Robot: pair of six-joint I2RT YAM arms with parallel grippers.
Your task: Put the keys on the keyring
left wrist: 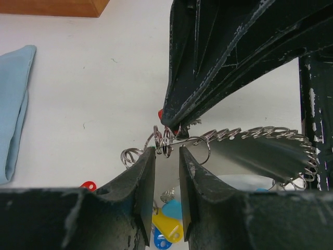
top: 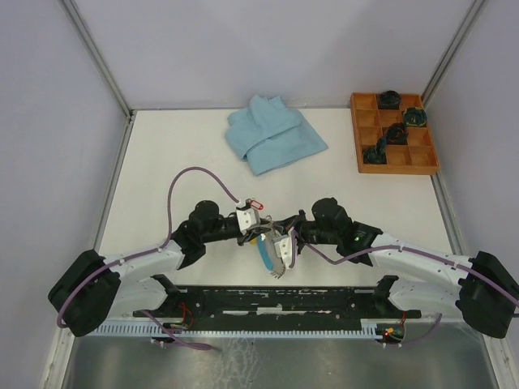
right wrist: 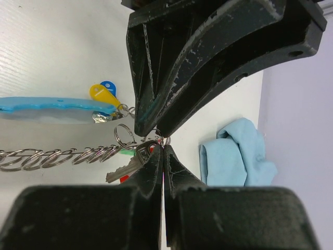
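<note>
**Top external view.** The left tool [top: 255, 232] and right tool [top: 274, 237] meet tip to tip over the near middle of the surface [top: 162, 154]. The keyring [top: 267, 256] is at their tips, presumably so one arm steadies the coil while the other works a key on. A red tag [top: 255, 203] lies just beyond. A blue cloth [top: 274, 134] and a wooden tray [top: 354, 138] sit well apart at the far side, obstructing nothing.

**Left wrist view.** The left tool's jaws stand slightly apart with coil loops in the gap; whether they pinch the loops cannot be told. The right tool descends from above and hides part of the coil. A yellow tag [left wrist: 166, 221] and a blue tag [left wrist: 162, 239] hang below, apparently already threaded.

**Right wrist view.** The right tool is clenched, its tips beside a small ring [right wrist: 124, 136] and a silver key [right wrist: 125, 169]. What exactly it nips is hidden.
</note>
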